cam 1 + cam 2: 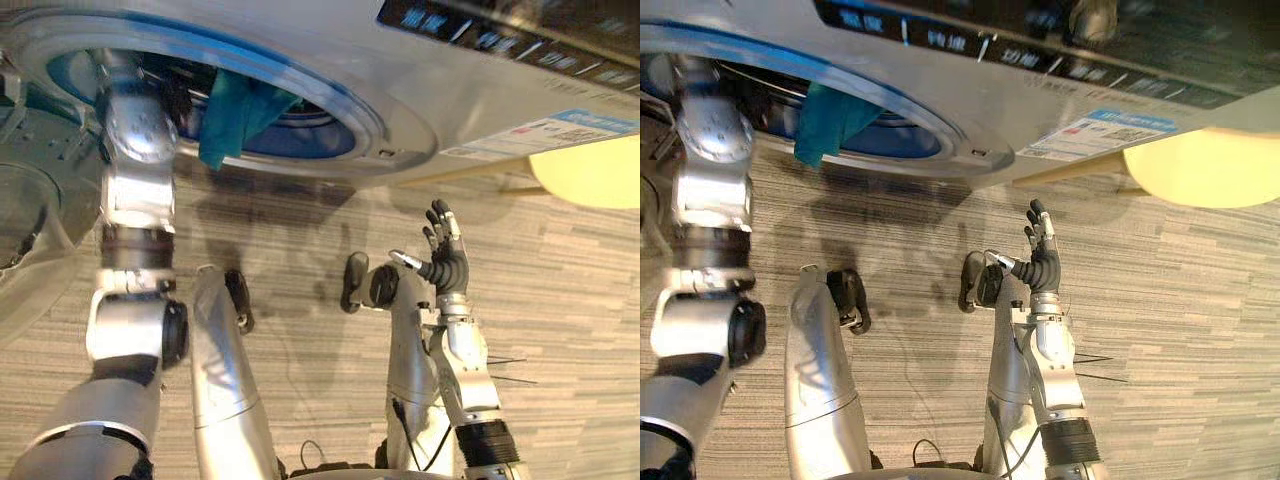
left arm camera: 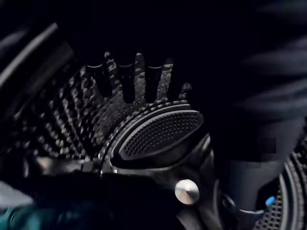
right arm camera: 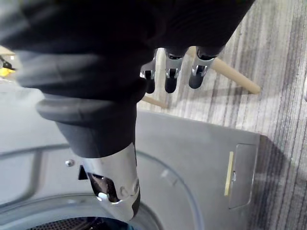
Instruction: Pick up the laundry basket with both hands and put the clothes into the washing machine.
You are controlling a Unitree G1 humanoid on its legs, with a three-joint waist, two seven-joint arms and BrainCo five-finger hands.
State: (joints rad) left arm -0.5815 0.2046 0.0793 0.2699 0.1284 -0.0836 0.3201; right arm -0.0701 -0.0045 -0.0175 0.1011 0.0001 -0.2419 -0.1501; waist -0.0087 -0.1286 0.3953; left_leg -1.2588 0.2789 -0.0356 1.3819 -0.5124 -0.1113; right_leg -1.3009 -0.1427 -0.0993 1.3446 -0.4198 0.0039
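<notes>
The silver washing machine (image 1: 400, 90) fills the top of the eye views, its round drum opening (image 1: 300, 135) facing me. A teal cloth (image 1: 235, 115) hangs over the opening's rim, half inside. My left arm reaches up into the drum. In the left wrist view my left hand (image 2: 134, 76) is inside the dark drum, fingers straight against the perforated wall above a drum paddle (image 2: 160, 132), holding nothing; a bit of teal cloth (image 2: 29, 215) lies at the edge. My right hand (image 1: 445, 255) hovers open over the floor below the machine's front, empty.
The machine's open door (image 1: 30, 230) stands at the far left beside my left arm. A pale yellow round seat or tabletop (image 1: 590, 170) on wooden legs (image 3: 235, 76) stands to the right of the machine. Grey striped flooring (image 1: 560, 300) lies underneath.
</notes>
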